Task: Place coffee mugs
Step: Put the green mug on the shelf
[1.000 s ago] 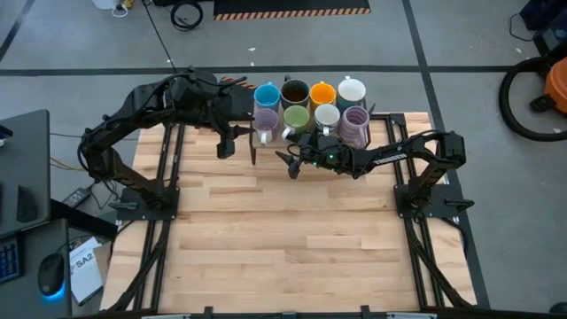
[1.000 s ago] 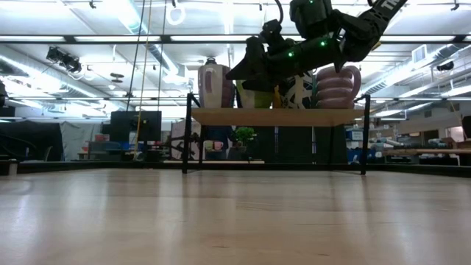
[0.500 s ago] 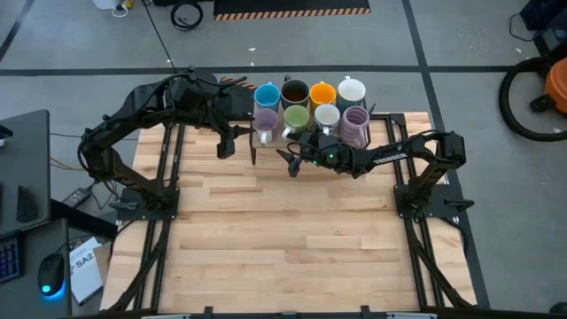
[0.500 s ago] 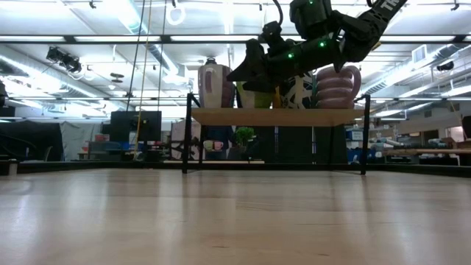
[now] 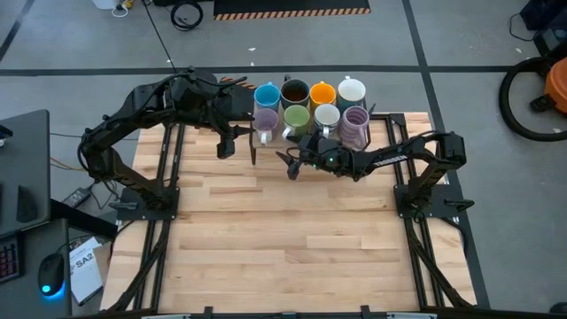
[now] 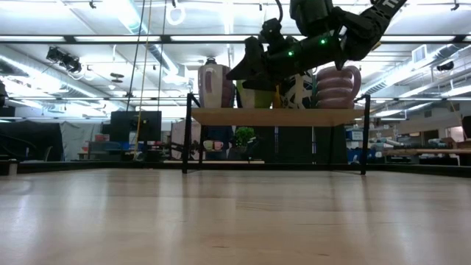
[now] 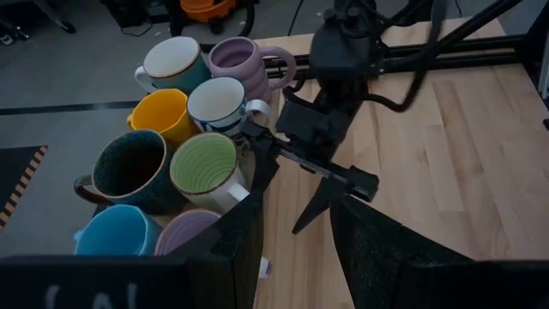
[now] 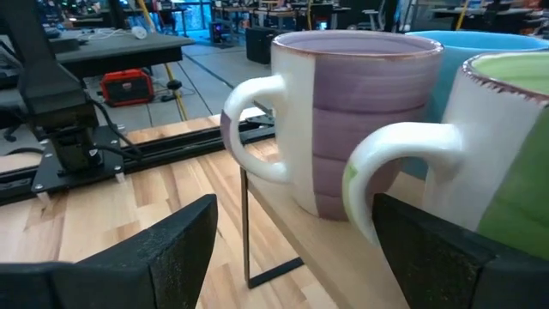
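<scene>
Several coffee mugs stand in two rows on a low raised shelf at the table's far edge. The far row holds blue, dark brown, orange and white mugs. The near row holds lilac, green, white and lilac mugs. My right gripper is open and nearly level, just in front of the near row. The green mug's white handle and the lilac mug are close ahead of it. My left gripper is open and hangs above the shelf's left end.
The shelf stands on thin black legs with open space beneath it. Black arm frames run along the table's left and right sides. Bare wooden tabletop stretches from the shelf to the near edge.
</scene>
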